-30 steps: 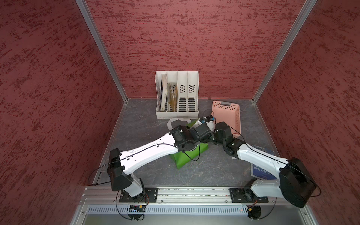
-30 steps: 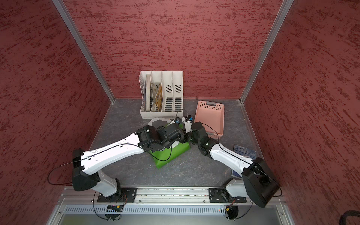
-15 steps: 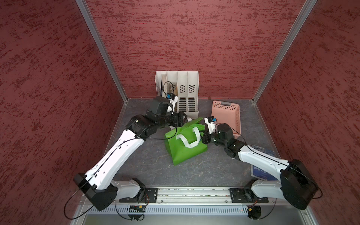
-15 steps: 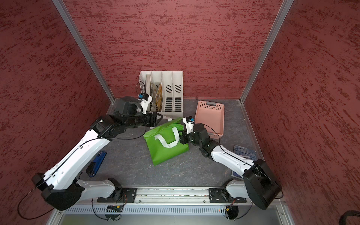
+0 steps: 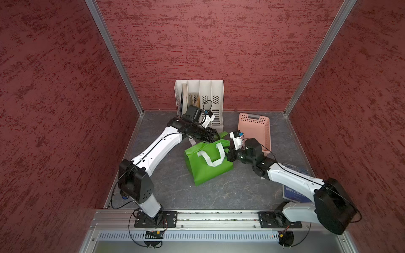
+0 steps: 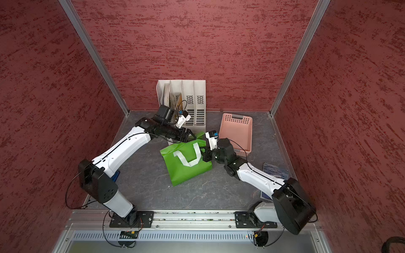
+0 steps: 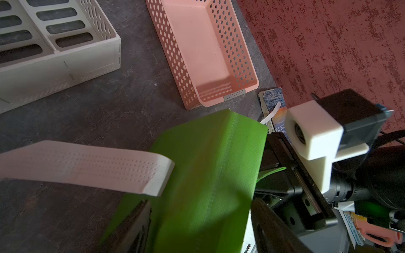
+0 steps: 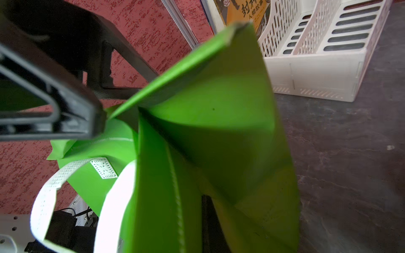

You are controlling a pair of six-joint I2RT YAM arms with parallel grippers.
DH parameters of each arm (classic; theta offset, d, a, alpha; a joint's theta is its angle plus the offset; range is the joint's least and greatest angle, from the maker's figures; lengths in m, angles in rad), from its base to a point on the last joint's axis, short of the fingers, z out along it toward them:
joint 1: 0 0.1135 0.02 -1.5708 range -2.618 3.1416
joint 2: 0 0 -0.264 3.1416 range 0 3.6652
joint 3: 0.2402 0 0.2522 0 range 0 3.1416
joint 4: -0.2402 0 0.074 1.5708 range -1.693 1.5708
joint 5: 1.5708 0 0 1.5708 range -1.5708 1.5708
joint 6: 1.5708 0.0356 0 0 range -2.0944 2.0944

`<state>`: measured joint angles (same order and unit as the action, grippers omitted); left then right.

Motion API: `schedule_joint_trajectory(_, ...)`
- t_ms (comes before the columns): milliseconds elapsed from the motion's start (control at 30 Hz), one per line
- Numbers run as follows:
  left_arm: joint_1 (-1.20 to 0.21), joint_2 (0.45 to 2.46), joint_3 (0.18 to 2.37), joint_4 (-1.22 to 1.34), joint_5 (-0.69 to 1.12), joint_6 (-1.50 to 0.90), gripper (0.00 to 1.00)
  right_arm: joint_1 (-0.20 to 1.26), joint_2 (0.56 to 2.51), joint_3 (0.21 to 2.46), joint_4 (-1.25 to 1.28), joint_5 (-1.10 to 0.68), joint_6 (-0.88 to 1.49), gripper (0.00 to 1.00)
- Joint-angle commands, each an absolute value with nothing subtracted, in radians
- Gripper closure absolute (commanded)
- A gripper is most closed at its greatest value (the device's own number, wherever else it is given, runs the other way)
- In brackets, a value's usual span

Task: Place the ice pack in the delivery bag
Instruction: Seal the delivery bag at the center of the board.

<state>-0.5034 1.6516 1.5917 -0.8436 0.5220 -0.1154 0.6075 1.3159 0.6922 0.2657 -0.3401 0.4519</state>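
Green delivery bag (image 7: 208, 164) stitching, wrist views only

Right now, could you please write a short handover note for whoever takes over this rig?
Left gripper open, jaws straddling the green delivery bag's rim.
Right gripper shut on the bag's rim.
Bag sits on the table between the arms.
Done: bag gripped.
Left: fetch what is probably the ice pack, blue, half hidden behind the left arm, and drop it in.
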Motion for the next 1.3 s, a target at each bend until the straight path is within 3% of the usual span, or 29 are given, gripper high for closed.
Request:
schedule_joint_trajectory(0, -0.489, 1.659, 1.614, -0.806, 0.594, -0.100, 0.27, 0.600, 1.327, 0.708, 0.304, -0.363, 0.437, 1.00)
schedule_joint_trajectory(400, -0.481, 1.630, 1.470, -0.678, 0.740, -0.186, 0.35, 0.545, 1.408, 0.729, 0.376, -0.429, 0.468, 1.00)
schedule_joint_trajectory(967, -0.463, 1.575, 1.359, -0.552, 0.780, -0.294, 0.43, 0.504, 1.528, 0.813, 0.408, -0.548, 0.485, 1.00)
schedule_joint_trajectory(1267, -0.453, 1.579, 1.349, -0.564, 0.758, -0.279, 0.54, 0.466, 1.604, 0.892, 0.392, -0.712, 0.504, 1.00)
